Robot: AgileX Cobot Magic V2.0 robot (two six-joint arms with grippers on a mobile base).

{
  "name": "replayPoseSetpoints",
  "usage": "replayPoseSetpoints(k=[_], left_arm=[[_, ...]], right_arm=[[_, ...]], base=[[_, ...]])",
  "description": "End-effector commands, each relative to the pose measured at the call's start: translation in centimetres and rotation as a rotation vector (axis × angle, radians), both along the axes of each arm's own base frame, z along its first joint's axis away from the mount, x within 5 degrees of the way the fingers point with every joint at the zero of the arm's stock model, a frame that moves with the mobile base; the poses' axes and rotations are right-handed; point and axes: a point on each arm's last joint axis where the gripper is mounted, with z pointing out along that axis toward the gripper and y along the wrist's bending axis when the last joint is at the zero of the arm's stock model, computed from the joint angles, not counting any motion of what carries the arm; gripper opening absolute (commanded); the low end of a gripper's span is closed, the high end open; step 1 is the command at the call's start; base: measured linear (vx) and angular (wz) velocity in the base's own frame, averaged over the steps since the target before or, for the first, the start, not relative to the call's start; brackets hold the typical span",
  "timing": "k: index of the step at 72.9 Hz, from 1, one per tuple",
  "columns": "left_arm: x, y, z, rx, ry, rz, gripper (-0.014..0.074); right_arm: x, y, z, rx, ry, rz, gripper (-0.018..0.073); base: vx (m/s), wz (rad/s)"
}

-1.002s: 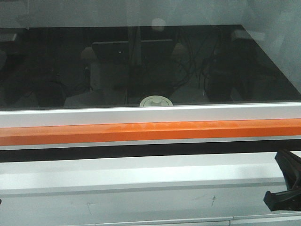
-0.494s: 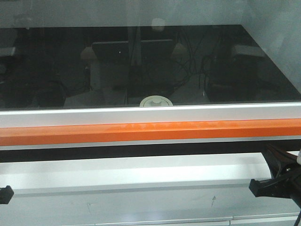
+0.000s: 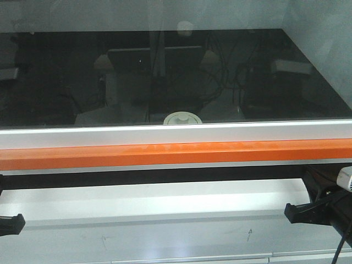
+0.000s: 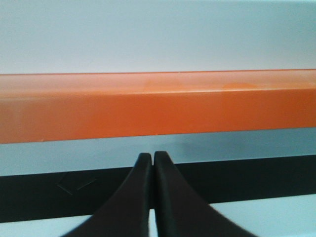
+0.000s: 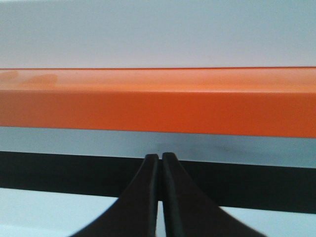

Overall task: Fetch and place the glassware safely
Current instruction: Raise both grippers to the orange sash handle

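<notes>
The right gripper (image 3: 290, 210) has slid further in from the right edge since half a second ago, and the left gripper (image 3: 20, 221) now pokes more clearly out of the lower left corner. Both arms sit low, below the orange bar (image 3: 176, 154), reaching nearly level and forward, side by side. In each wrist view the dark fingers are pressed together, tips touching, pointing straight at the orange bar and holding nothing. The glass jar (image 3: 182, 118) hasn't budged. It sits on the dark glossy surface (image 3: 66, 71), just behind the silver rail (image 3: 176, 133), and only its cream-white lid and knob show above it. It is well apart from both grippers.
</notes>
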Motion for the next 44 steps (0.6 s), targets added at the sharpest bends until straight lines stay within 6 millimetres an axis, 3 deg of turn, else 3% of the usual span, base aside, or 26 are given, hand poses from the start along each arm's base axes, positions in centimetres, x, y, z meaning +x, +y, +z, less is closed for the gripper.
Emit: replayPoseSetpoints(k=[1, 44], left_arm=[[0.7, -0.1, 1.6, -0.021, -0.122, 0.000, -0.0007], [1.8, -0.2, 0.7, -0.015, -0.111, -0.002, -0.0007]], right_arm=[[0.7, 0.1, 1.6, 0.020, -0.131, -0.001, -0.0001], [0.9, -0.2, 2.0, 0.061, -0.177, -0.041, -0.0001]], base=[[0.00, 0.00], [0.00, 0.00]])
